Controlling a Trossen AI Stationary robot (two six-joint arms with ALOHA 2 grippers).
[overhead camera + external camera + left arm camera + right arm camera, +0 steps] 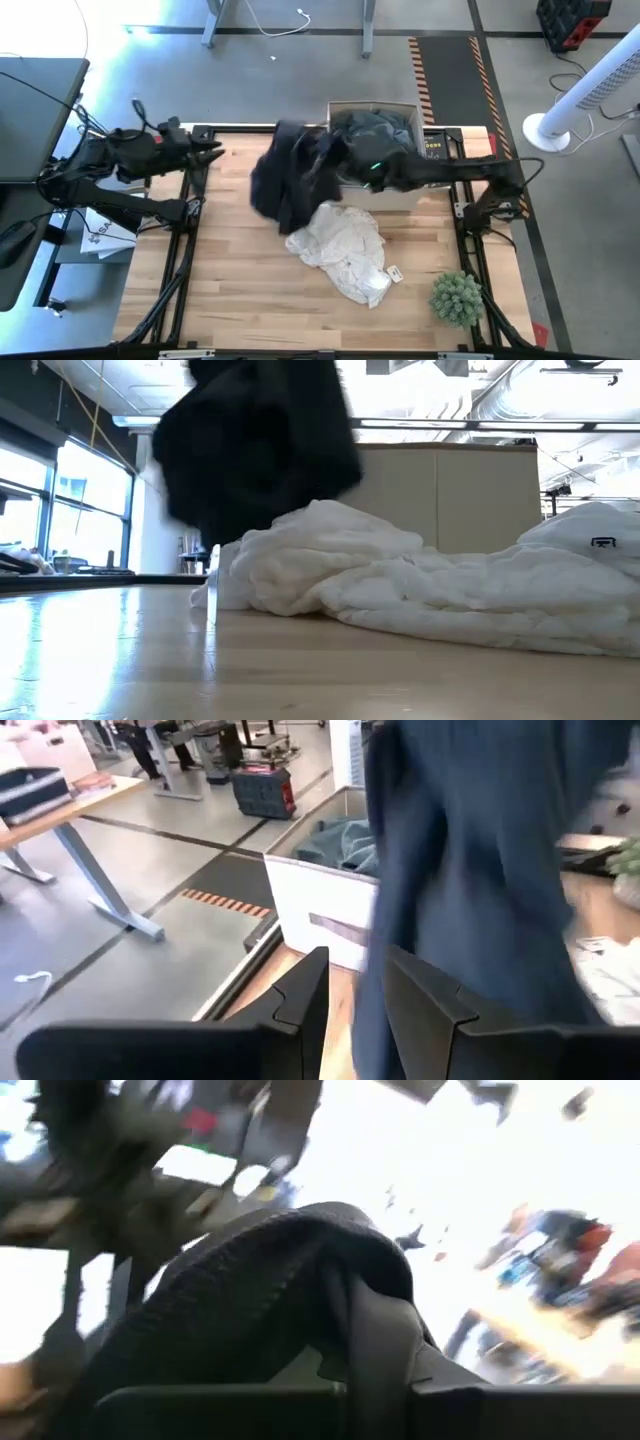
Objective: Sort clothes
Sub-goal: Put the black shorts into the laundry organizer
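Nearest the front edge of the pale wooden tabletop [250, 300] stands a small spiky green plant [457, 297], towards the right corner. Just behind it, near the middle of the tabletop, lies a crumpled white fabric garment [342, 245]; in the low view it spreads as a low heap of folds [420, 585] across the wood. Above its far-left edge hangs a black fabric garment [290, 175], lifted clear of the tabletop and draping downward [255, 445]. The right gripper [372, 172] holds it from the right side, jaws pinching a bunched fold of the dark cloth [290, 1290], as the right wrist view shows. Behind the black garment, at the far edge of the tabletop, sits a white cardboard box [400, 195] with a dark grey-green garment [375, 128] piled inside; the left wrist view shows the same box [320, 910] and its contents past the hanging cloth. The left gripper [212, 153] hovers at the far-left side of the tabletop, apart from the clothes, its jaws spread with nothing between them.
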